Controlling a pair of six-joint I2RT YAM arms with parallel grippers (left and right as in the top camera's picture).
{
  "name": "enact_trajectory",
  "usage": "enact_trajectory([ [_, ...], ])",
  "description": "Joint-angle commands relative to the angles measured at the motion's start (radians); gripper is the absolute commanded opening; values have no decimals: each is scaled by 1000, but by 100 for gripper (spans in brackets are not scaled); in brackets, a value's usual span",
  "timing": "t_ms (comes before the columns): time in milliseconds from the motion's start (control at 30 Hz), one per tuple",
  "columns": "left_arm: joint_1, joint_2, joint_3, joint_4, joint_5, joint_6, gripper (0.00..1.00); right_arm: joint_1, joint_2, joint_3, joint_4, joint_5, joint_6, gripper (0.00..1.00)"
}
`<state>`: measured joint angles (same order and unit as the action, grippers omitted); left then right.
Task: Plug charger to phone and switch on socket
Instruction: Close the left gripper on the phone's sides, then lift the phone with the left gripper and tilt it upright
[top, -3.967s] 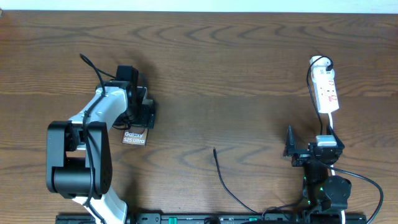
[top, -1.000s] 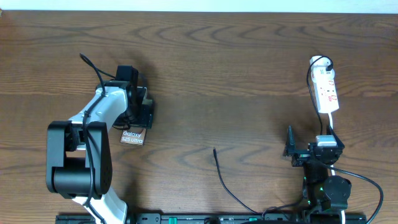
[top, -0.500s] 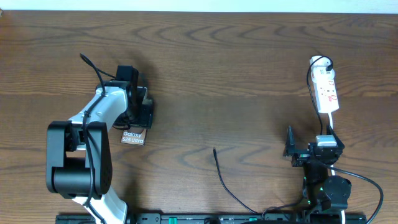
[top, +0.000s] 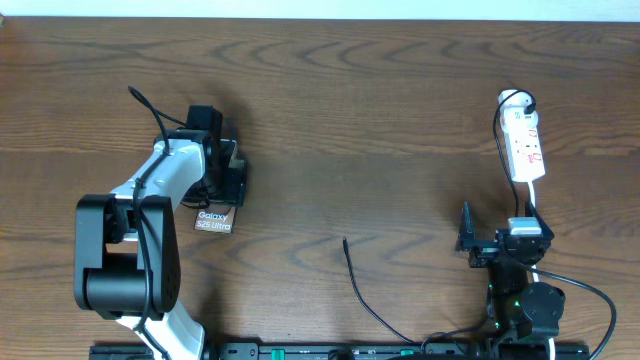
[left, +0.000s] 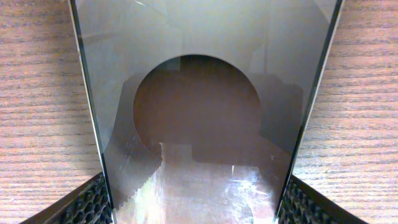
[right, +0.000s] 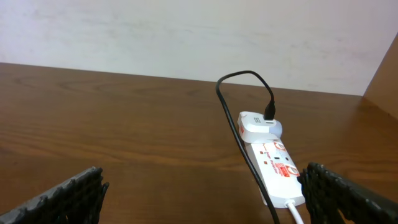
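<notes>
Left jaws clamp phone (top: 215, 221), arm reaching forward; right jaws spread empty, arm folded.

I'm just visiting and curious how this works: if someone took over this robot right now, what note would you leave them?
Left gripper: jaws closed on the phone across its width, on the robot's left.
Right gripper: jaws open, empty, short of the white power strip.
Charger cable: lying loose on the table, plug tip free.
Done: phone grasped.
Left to do: put the tip into the phone, then switch the strip on.
</notes>
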<state>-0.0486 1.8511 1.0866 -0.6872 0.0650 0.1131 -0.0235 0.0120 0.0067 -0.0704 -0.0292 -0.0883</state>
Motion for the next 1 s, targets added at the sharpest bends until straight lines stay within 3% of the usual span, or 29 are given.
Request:
enact_trajectory([
  [0,-5,25,-37,-6,32,10,40,19,-5,-1,-4,-2,-11,99],
  [333,-5,25,-37,-6,32,10,8,19,-5,-1,-4,-2,-10,99],
  [967,-5,24,-30,-7,32,10,8,19,-5,-1,-4,-2,-10,99],
])
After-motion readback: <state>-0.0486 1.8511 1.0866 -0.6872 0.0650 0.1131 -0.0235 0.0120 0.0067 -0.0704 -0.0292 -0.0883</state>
